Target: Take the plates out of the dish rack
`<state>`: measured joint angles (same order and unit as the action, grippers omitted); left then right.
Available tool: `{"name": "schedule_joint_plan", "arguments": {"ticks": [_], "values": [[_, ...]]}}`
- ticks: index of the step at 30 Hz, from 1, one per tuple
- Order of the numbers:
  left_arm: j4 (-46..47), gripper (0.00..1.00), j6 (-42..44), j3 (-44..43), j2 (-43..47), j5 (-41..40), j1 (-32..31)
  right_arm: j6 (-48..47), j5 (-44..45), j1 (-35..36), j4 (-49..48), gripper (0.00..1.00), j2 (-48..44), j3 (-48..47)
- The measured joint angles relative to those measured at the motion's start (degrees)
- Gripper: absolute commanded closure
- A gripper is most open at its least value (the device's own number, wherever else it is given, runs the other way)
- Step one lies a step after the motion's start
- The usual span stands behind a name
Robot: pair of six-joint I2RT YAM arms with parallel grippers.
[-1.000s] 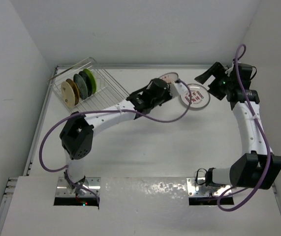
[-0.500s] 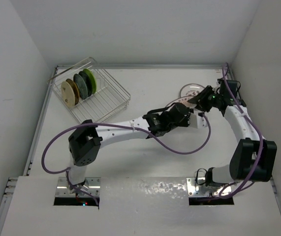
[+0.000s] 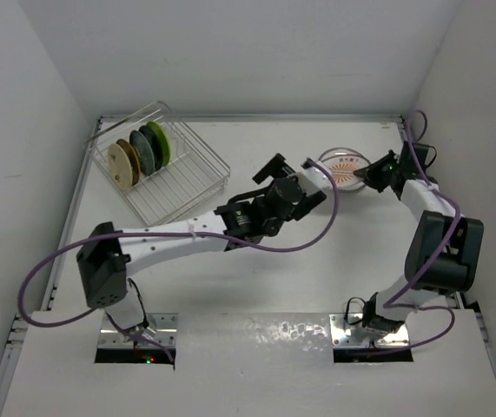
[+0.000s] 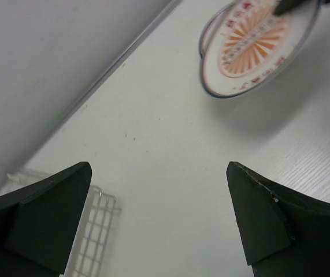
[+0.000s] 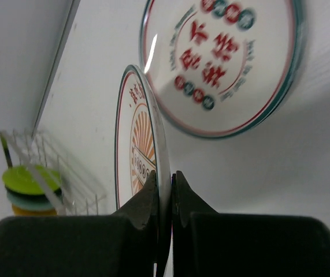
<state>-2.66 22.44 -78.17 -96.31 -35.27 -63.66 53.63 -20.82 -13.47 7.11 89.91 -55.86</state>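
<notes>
Since half a second ago my left arm has drawn back from the hand-over spot toward the middle of the desk (image 3: 256, 287). My right arm has come down at the 1 o'clock corner with the sunburst plate (image 3: 345, 167).

My left claw (image 4: 159, 170) is spread wide with nothing between its fingers. It faces the sunburst plate at its 1 o'clock, well apart from it.

My right claw (image 5: 163, 176) is pinched tight on the rim of the sunburst plate and holds it tilted over a red-lettered plate (image 5: 222, 63) lying flat on the desk. I cannot tell whether the two touch.

The dish rack (image 3: 191, 178) sits at 10 o'clock. A tan plate (image 3: 124, 162), a dark green plate (image 3: 143, 149) and a lime green plate (image 3: 158, 142) stand on edge in its slots.
</notes>
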Motion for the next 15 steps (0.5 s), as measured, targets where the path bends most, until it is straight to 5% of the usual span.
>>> {"name": "schedule_joint_plan", "arguments": {"ticks": [6, 11, 12, 15], "values": [[-7.89, 0.0, -19.43, 0.0, 7.82, -8.24, 1.29, 0.42, 4.46, -2.34, -8.85, 1.0, 9.66, -0.11], [-11.69, 0.0, -27.96, 4.9, 12.46, -8.92, 3.85, 0.76, 5.05, -3.34, -12.79, 0.66, 15.19, -1.03], [-12.44, 0.0, -29.03, 5.84, 13.25, -8.76, 4.31, 0.7, 5.29, -3.54, -13.16, 0.43, 15.96, -1.57], [-13.62, 0.0, -32.11, 8.17, 15.04, -7.91, 6.14, 0.26, 5.99, -3.74, -13.33, 0.32, 18.6, -4.24]]}}
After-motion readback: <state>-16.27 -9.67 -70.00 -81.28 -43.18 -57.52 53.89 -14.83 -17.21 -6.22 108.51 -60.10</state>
